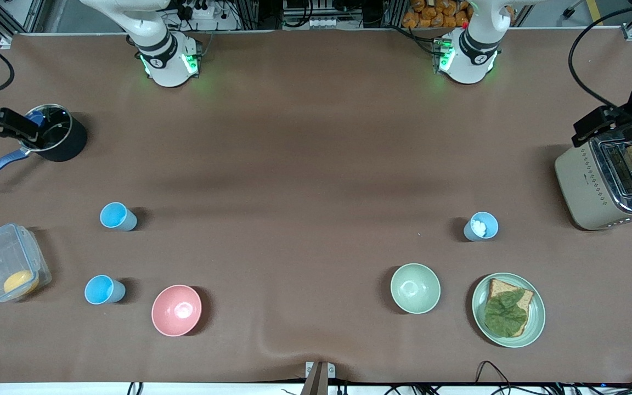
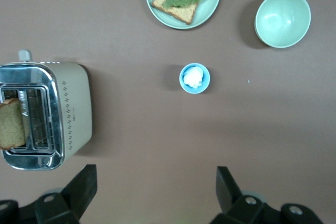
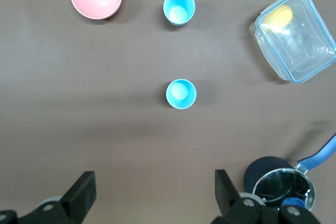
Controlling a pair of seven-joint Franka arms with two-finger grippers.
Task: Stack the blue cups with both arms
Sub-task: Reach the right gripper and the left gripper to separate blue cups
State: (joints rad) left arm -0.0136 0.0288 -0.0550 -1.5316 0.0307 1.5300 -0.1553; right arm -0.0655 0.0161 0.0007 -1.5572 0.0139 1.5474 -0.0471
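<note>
Three blue cups stand upright on the brown table (image 1: 316, 153). Two are toward the right arm's end: one cup (image 1: 118, 215) and, nearer to the front camera, a second cup (image 1: 104, 289) just beside the pink bowl (image 1: 176, 310). The third cup (image 1: 481, 226), with something white inside, stands toward the left arm's end, near the green bowl (image 1: 415, 288) and the plate (image 1: 535, 323) with bread. The left gripper (image 2: 155, 195) hangs over the table beside the toaster (image 1: 585, 186), fingers spread and holding nothing. The right gripper (image 3: 152, 195) hangs by the pot (image 1: 55, 131), also spread and holding nothing.
</note>
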